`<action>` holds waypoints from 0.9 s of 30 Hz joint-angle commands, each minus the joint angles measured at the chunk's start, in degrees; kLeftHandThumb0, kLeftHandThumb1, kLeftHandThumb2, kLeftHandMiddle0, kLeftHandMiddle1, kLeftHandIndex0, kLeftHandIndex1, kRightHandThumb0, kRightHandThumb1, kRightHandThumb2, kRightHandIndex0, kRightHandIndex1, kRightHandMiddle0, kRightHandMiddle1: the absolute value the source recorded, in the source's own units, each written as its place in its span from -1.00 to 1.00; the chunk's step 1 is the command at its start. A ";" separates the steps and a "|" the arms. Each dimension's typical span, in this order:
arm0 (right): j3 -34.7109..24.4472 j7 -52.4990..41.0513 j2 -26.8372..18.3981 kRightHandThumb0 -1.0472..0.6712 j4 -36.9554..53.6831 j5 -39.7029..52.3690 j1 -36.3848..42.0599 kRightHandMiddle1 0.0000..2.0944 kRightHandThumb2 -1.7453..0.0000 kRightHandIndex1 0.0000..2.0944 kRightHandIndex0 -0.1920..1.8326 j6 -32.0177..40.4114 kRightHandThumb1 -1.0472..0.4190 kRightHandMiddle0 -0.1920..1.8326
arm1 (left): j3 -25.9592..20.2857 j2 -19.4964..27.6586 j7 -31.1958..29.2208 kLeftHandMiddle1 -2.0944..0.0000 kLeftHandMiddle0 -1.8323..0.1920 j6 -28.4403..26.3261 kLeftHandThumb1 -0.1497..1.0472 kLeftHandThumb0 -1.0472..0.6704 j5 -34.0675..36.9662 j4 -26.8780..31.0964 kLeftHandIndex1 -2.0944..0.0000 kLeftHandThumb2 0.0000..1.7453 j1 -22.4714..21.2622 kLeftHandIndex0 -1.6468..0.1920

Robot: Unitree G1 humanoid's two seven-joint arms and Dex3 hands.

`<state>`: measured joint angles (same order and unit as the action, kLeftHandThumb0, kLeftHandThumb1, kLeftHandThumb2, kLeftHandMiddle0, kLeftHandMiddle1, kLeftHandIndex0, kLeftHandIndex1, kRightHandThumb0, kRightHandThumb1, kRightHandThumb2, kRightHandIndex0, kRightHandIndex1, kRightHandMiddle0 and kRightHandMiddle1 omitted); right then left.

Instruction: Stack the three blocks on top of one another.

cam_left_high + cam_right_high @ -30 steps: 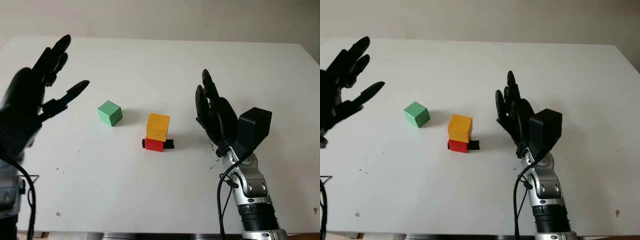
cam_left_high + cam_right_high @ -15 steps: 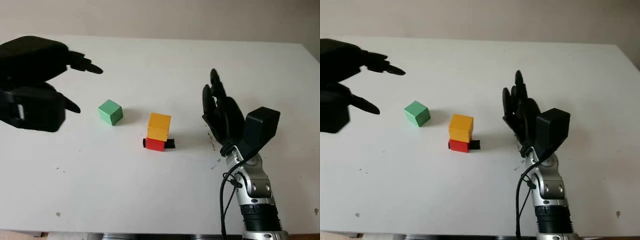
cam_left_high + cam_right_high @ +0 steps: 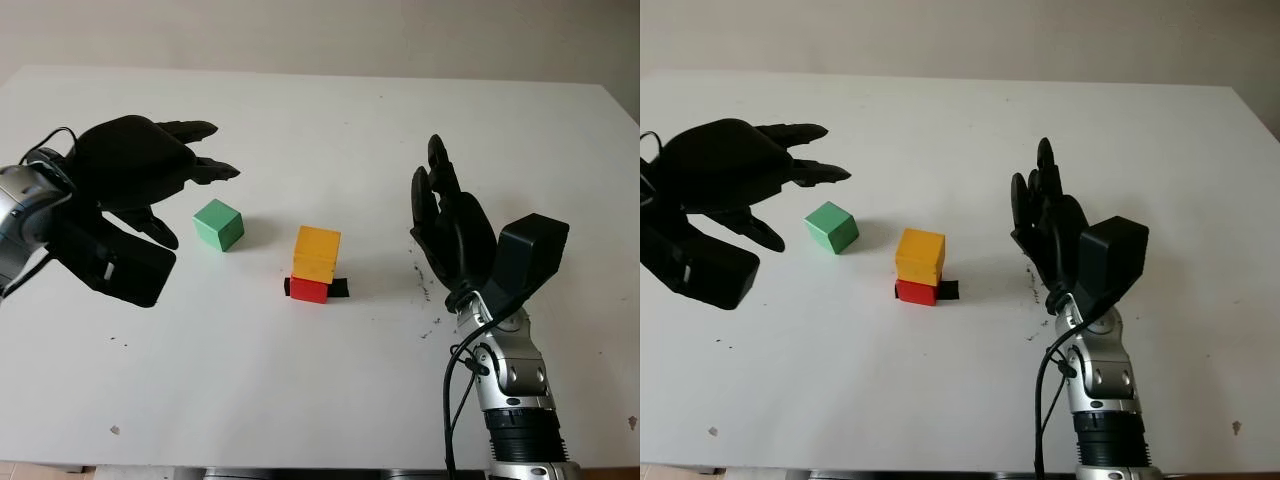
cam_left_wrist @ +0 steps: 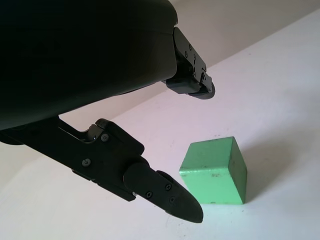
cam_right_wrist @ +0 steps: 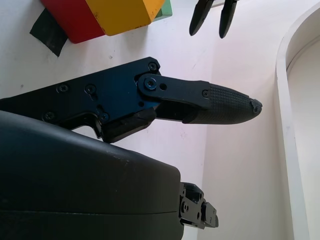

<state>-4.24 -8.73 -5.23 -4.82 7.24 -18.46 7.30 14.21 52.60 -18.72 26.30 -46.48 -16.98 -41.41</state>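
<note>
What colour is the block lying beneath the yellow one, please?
Red, under the yellow block; clearest in the left eye view.

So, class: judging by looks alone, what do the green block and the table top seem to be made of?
Green block: probably painted wood, possibly plastic; matte coat, with small dark scuffs on its face and edges.
Table: seemingly a white laminate or painted board; smooth, flat and faintly marked with dark specks. Neither can be settled by sight.

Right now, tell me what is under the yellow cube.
The yellow cube sits on a red block. A dark strip pokes out on both sides at the red block's base on the white table; the part beneath the blocks is covered.
</note>
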 commanded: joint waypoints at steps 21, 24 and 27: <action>0.36 -0.40 -0.76 -0.67 0.73 -1.12 1.04 -1.00 0.35 -1.00 -1.00 -0.82 -1.00 -1.00 | 4.00 -6.25 -2.70 0.95 0.77 -0.92 0.67 -0.53 1.36 -11.90 0.91 -0.94 -6.09 0.29; 0.38 -0.52 -0.76 -0.65 0.77 -1.40 1.15 -1.00 0.34 -1.00 -1.00 -1.04 -1.00 -1.00 | 4.03 -6.79 -2.50 0.94 0.76 -0.52 0.67 -0.55 2.16 -12.66 0.91 -0.94 -6.25 0.26; 0.37 -0.58 -0.82 -0.64 0.83 -1.66 1.31 -1.00 0.33 -1.00 -1.00 -1.18 -1.00 -1.00 | 4.31 -6.90 -1.97 0.94 0.75 -0.26 0.69 -0.57 2.00 -12.75 0.89 -0.93 -6.21 0.21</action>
<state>-4.07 -9.23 -5.44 -4.80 5.68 -17.86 7.01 18.10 45.96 -21.23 25.84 -44.67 -29.54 -45.79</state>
